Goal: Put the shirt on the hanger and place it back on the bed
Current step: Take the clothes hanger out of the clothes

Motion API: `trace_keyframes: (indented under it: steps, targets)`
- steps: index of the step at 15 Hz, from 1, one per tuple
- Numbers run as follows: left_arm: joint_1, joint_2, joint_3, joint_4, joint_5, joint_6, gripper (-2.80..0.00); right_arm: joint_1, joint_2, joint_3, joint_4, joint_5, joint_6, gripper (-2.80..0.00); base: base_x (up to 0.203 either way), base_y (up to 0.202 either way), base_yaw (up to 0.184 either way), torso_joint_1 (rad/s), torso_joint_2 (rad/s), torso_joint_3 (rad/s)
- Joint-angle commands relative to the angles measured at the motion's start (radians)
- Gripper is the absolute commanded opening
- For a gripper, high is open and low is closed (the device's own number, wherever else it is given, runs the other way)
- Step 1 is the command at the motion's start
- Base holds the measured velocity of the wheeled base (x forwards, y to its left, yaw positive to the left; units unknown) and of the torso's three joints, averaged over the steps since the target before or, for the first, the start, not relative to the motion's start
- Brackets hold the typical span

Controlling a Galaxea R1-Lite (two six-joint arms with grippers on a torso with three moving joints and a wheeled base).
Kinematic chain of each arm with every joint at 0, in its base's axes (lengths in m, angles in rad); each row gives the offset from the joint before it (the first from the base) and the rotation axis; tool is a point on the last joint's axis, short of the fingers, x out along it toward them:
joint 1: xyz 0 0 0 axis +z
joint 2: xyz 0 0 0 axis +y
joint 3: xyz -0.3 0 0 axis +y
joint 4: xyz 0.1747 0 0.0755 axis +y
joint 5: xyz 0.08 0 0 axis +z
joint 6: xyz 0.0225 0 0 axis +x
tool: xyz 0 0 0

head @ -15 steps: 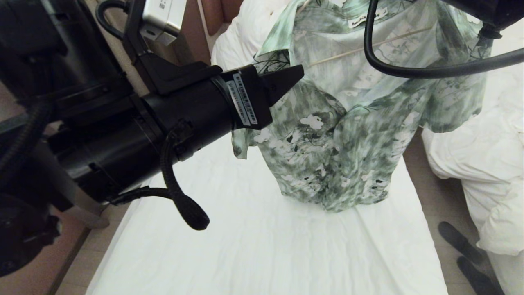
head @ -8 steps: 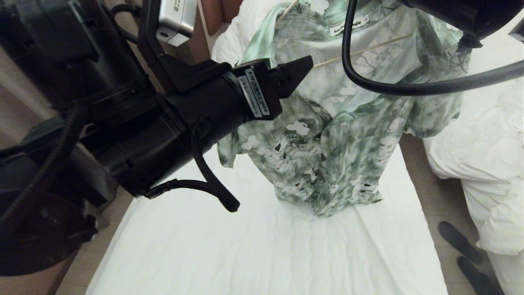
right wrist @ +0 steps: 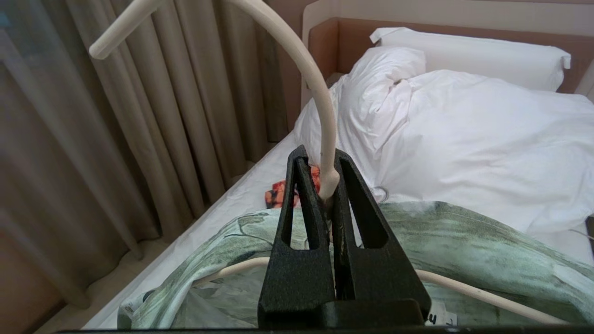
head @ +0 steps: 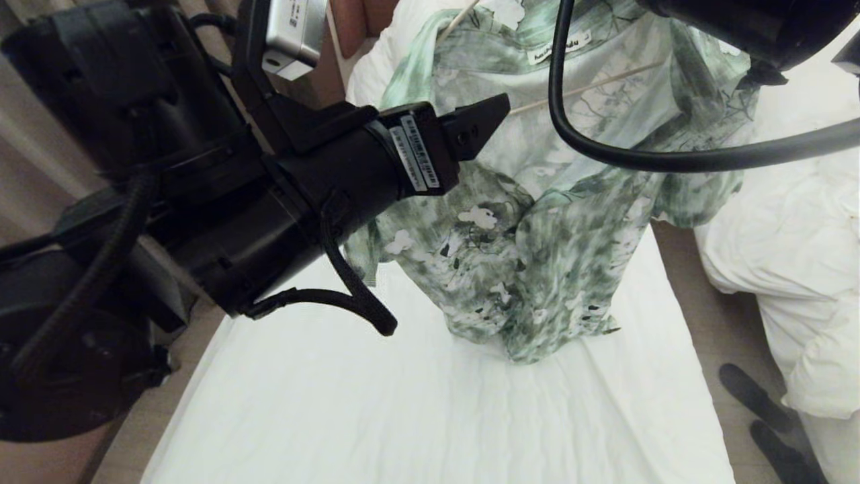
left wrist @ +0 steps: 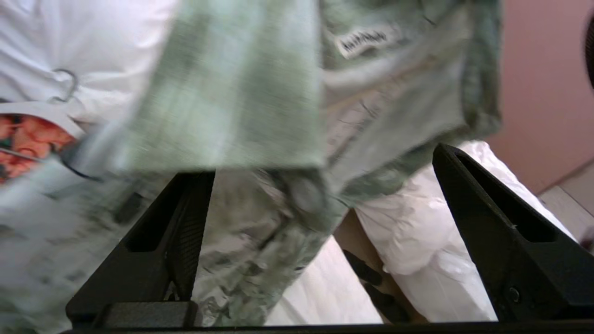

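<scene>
Head view: shirt (head: 537, 222) hangs off the hanger (head: 584, 84), raised above the bed (head: 403, 403), hem just brushing the sheet. Hanger bar shows through the open collar, and one hanger end pokes out at the shoulder. Left gripper (head: 480, 124) sits beside the shirt's sleeve on that side, holding nothing that I can see. Right arm comes in at the top edge; its fingers are out of this view. Second bed with heaped bedding (head: 799, 228) to the right, dark shoes (head: 766, 417) on the floor by it.

Left wrist view: left gripper (left wrist: 320, 241) jaws spread wide; the sleeve (left wrist: 241, 93) hangs blurred between and ahead of them, not pinched. Orange-red garment (left wrist: 23, 144) on a white hanger lies further up the bed.

Right wrist view: right gripper (right wrist: 327, 185) is clamped tight on the hanger's neck (right wrist: 327, 178), just below the curved hook (right wrist: 278, 41). Shirt collar drapes over the wire under the fingers. Pillows (right wrist: 445, 93) lie ahead, curtains (right wrist: 116, 139) to the side.

Read: hanging isn't done yet and the left claw is off the fabric. Step in hand is fitting the shirt on the hanger. Next move: left gripper closes on the shirt's fabric while the right keeps holding the hanger up. Left arm should take hold of the shirt to fit it on the hanger.
</scene>
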State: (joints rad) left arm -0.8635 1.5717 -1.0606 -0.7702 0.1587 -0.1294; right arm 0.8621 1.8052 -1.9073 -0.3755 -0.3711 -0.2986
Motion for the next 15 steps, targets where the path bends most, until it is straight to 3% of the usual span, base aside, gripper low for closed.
trace_keyframes:
  steps: [1,2,11,15]
  targets:
    - [0.015,-0.004,-0.009,-0.004,0.004,-0.002,0.00,0.013,-0.009,0.006,-0.002,-0.002,-0.002,-2.80,0.000,0.000,0.000,0.000,0.00,0.000]
    - [0.015,-0.004,-0.010,-0.004,0.004,-0.001,-2.80,0.017,-0.009,0.008,-0.002,-0.002,-0.002,-2.80,0.000,0.000,0.000,0.000,0.00,0.000]
    - [0.021,-0.029,-0.007,-0.005,0.004,-0.003,-2.80,0.011,-0.010,0.019,-0.002,-0.003,-0.003,-2.80,0.000,0.000,0.000,0.000,0.00,0.000]
    - [0.063,-0.038,-0.009,-0.004,0.000,-0.007,-2.80,-0.045,-0.030,0.043,-0.002,-0.002,-0.002,-2.80,0.000,0.000,0.000,0.000,0.00,0.000]
